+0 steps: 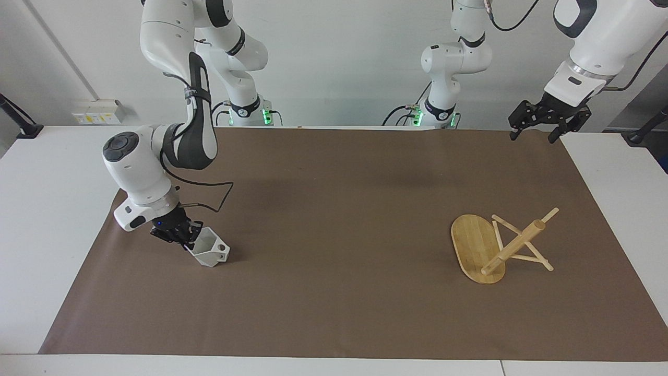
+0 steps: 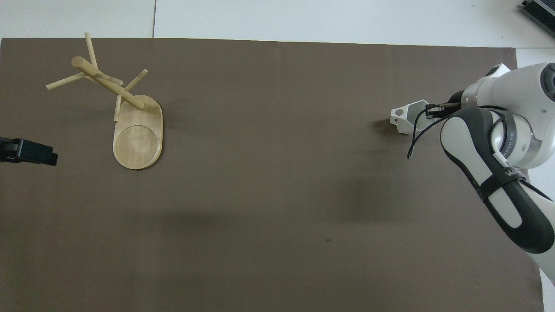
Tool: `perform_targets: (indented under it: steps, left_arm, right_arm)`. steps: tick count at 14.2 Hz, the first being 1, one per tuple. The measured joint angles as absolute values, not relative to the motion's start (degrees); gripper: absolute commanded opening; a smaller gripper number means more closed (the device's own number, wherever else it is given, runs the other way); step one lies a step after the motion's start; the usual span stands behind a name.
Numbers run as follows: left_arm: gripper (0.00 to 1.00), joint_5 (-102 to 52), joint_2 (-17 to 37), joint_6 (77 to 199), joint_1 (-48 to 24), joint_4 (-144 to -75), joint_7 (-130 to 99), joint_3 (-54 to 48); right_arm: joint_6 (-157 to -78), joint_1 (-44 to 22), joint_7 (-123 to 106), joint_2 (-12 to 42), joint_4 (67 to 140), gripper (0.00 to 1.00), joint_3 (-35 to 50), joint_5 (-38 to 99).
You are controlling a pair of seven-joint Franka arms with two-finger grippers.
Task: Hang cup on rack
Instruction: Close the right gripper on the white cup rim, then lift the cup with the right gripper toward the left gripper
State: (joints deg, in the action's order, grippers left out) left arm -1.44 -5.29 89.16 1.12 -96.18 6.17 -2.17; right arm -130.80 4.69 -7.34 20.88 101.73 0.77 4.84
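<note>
The right gripper (image 1: 183,236) is clamped on the rim of the cup (image 1: 210,250), which sits tilted on the brown mat (image 1: 334,292) near the desk edge at the right arm's end. The pinch on one wall looks shallow, so the cup could twist or slip when lifted. The finger contact is in view at the rim. The rack (image 1: 496,248) stands toward the left arm's end. The left gripper (image 1: 540,125) waits over that end's corner, jaws spread.

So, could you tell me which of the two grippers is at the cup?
The right gripper is, closed on the white cup; the left gripper hangs open, waiting near the mat's edge.
</note>
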Motion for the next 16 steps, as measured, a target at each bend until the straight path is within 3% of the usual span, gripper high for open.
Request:
perform_targets:
  steps: [4,10,16]
  left_arm:
    - [1.0,-1.5,-5.4,89.2,1.1,-96.4,6.0,-2.4]
    - [1.0,-2.7,-6.0,89.1,1.1,-97.7,1.5,-2.4]
    - [1.0,-8.9,-7.1,81.6,1.2,-98.4,-13.2,-1.6]
  right_arm:
    - [-130.2,4.7,-7.3,20.8,100.9,0.02,1.6,4.8]
    - [-118.2,4.6,-1.9,18.6,89.5,0.0,10.8,7.4]
    - [-125.4,4.0,8.5,17.0,88.8,0.0,23.3,24.0]
